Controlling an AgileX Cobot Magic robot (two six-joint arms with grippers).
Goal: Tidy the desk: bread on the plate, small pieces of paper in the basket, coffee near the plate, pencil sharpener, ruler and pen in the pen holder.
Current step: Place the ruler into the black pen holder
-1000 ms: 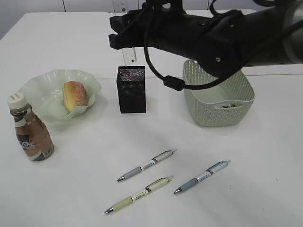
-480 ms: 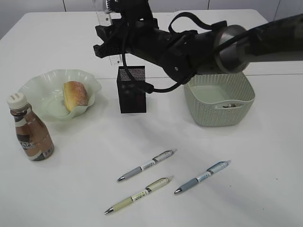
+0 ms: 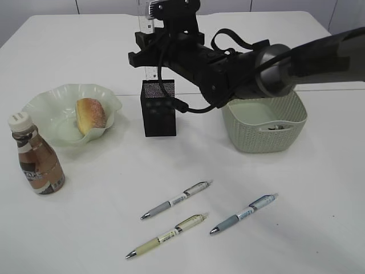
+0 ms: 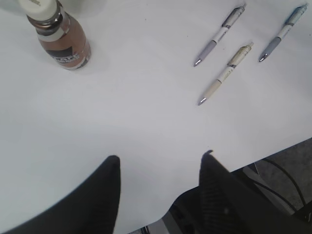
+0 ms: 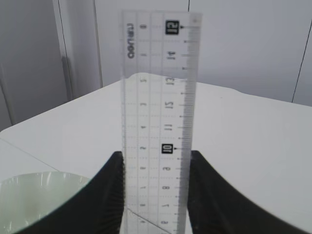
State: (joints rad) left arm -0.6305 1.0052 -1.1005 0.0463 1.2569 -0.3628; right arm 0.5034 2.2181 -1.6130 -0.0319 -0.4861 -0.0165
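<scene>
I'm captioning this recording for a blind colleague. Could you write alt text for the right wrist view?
A clear plastic ruler with black markings stands upright, clamped between the two dark fingers of the right gripper. Behind it stretches the white desk with pale wall panels beyond, and the rim of the pale green plate shows at the lower left.

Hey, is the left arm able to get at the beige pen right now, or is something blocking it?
Probably yes. The left gripper is open and empty near the desk's front edge, and only bare tabletop lies between it and the beige pen. The coffee stands off to one side.
</scene>
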